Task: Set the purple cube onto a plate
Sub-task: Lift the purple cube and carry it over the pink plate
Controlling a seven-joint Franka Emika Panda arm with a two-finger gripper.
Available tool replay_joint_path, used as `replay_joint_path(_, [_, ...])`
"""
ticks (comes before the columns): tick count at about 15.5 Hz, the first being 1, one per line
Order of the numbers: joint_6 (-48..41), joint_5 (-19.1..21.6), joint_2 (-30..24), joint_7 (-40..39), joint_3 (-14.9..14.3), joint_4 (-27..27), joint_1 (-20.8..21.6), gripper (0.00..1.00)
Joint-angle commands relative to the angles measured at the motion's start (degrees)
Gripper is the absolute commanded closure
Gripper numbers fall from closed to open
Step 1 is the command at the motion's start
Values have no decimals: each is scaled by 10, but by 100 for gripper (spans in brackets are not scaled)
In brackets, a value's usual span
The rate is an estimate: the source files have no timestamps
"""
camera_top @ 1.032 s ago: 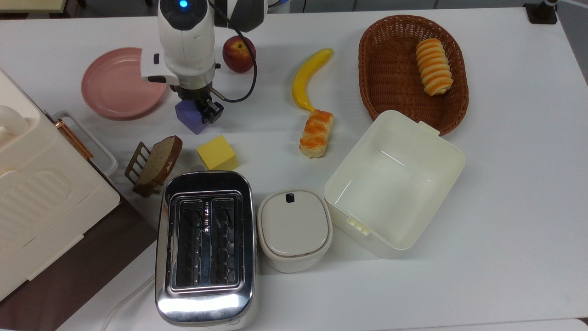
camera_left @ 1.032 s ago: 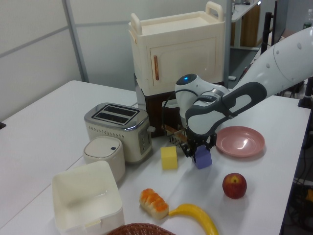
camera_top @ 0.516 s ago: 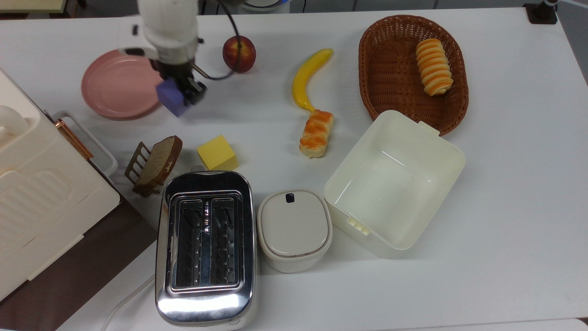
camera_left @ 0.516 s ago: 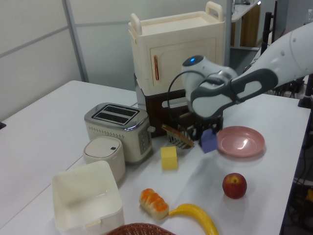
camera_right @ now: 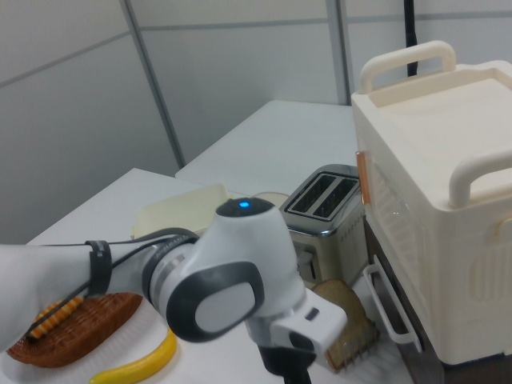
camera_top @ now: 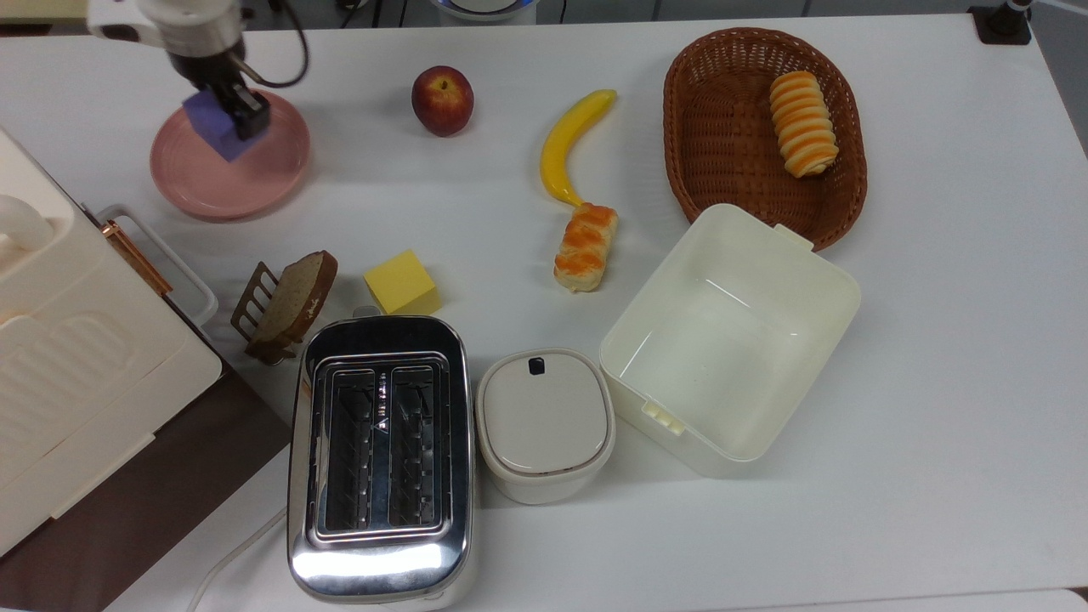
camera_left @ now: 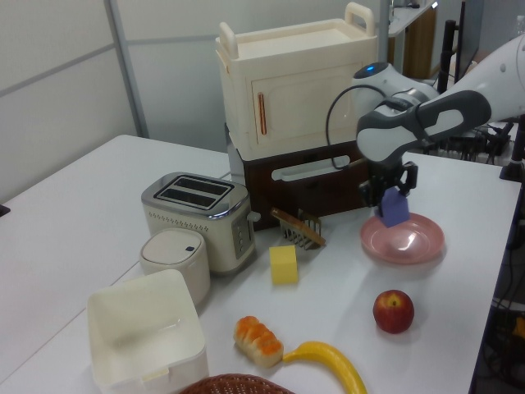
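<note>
Transport looked nearly finished: the end effector [camera_top: 228, 109] pinched the purple cube [camera_top: 212, 124] and held it over the plate [camera_top: 255, 174], still well above its surface. Lowering and letting go remained, by my judgement.

No legible text, labels or numbers.
</note>
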Motion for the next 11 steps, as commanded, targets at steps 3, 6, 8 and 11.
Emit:
replay_joint_path(3, [-2, -10, 8, -78, -41, -11, 6, 85])
replay_joint_path(6, [-1, -24, 13, -79, -41, -12, 6, 85])
replay_joint_path(8, [-1, -30, 20, -79, -41, -12, 7, 80])
replay_joint_path(11, [-2, -31, 24, -78, -40, -12, 8, 39])
